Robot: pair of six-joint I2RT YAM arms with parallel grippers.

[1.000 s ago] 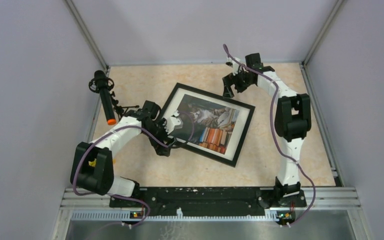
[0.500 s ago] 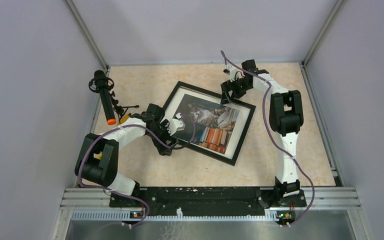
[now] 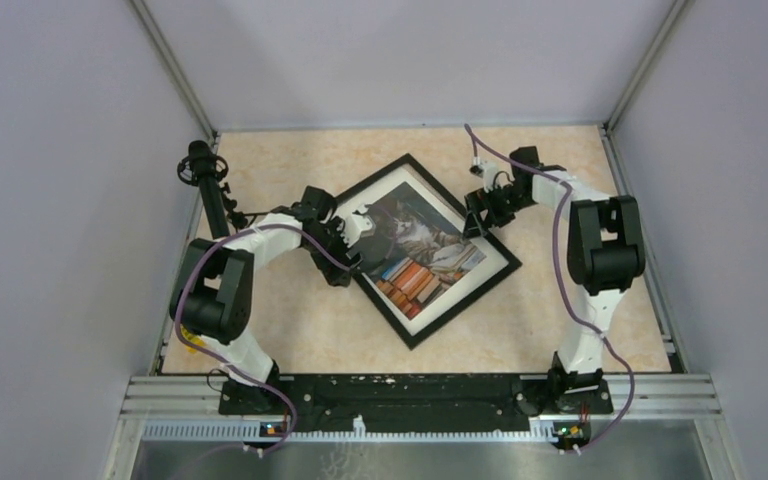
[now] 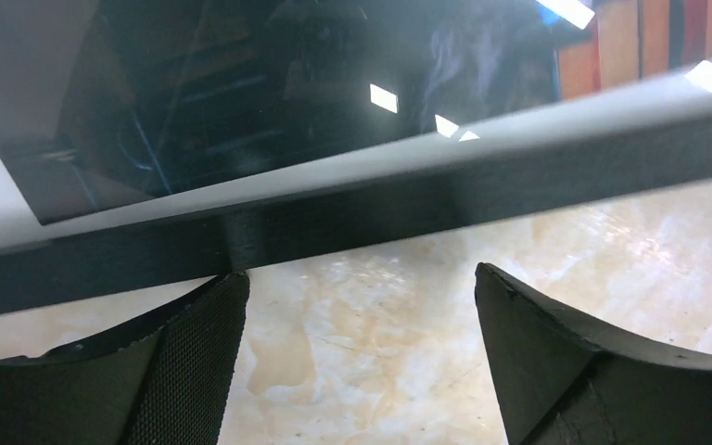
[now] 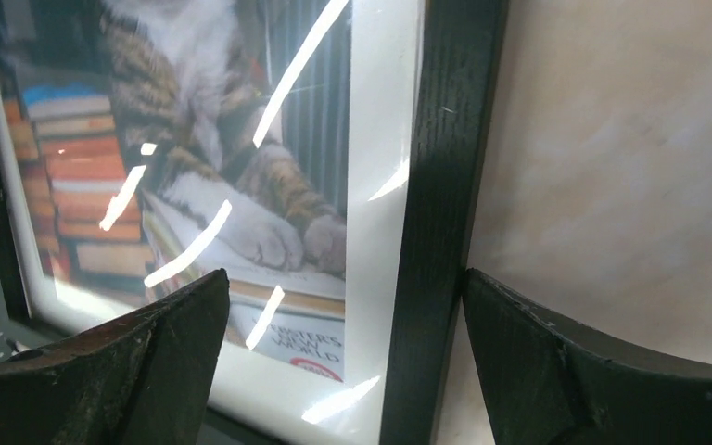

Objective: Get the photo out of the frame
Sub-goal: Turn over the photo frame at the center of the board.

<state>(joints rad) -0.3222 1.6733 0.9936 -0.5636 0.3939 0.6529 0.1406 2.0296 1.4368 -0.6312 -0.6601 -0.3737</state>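
Note:
The frame point(image 3: 450, 305) lies face up on the table, turned like a diamond, its black border around the photo point(image 3: 422, 250) of a cat among books behind glass. My left gripper point(image 3: 348, 268) is open at the frame's left edge; in the left wrist view one fingertip point(image 4: 213, 306) touches the black border point(image 4: 482, 190) and the other is apart from it. My right gripper point(image 3: 477, 220) is open at the frame's right edge; in the right wrist view its fingers point(image 5: 519, 324) straddle the border point(image 5: 445, 185), one over the photo point(image 5: 195, 139), one outside touching the border.
A black microphone-like stand point(image 3: 205, 175) stands at the table's left edge near the left arm. Grey walls enclose the table on three sides. A metal rail point(image 3: 420, 395) runs along the near edge.
The frame has rotated clockwise into a diamond position. My left gripper moved up along its left edge; my right gripper moved right and down with the frame's right edge.

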